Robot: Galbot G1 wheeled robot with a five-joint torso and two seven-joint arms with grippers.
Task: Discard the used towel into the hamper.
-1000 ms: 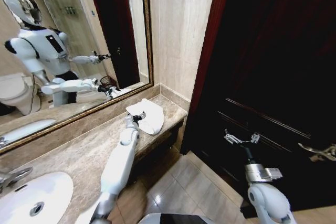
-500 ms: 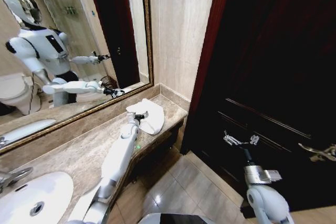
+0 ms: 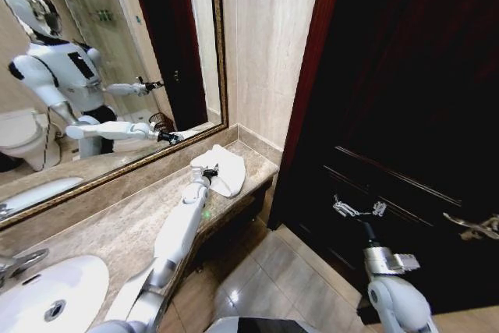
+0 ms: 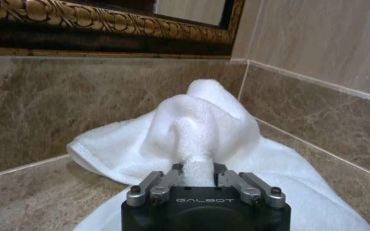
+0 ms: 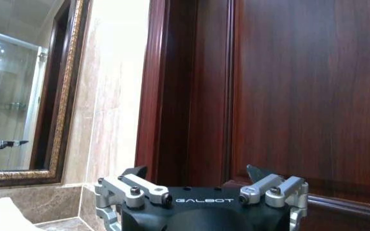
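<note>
The white used towel (image 3: 224,169) lies bunched at the far end of the marble counter (image 3: 117,232), in the corner below the mirror. My left gripper (image 3: 208,172) is stretched out over the counter and shut on a raised fold of the towel (image 4: 198,125). The cloth is pinched between its fingers (image 4: 165,179) in the left wrist view. My right gripper (image 3: 357,207) hangs open in the air before the dark wooden door, holding nothing (image 5: 194,174). The mirror reflects a small dark basket (image 3: 160,121) that looks like the hamper.
A gold-framed mirror (image 3: 221,52) backs the counter and a white sink (image 3: 54,298) sits at its near end. A dark red wooden door (image 3: 405,99) fills the right side. Tiled floor (image 3: 273,271) lies between counter and door.
My left arm has reached farther along the counter and its gripper has pushed into the towel, which now bunches up towards the wall. The right arm has hardly moved.
</note>
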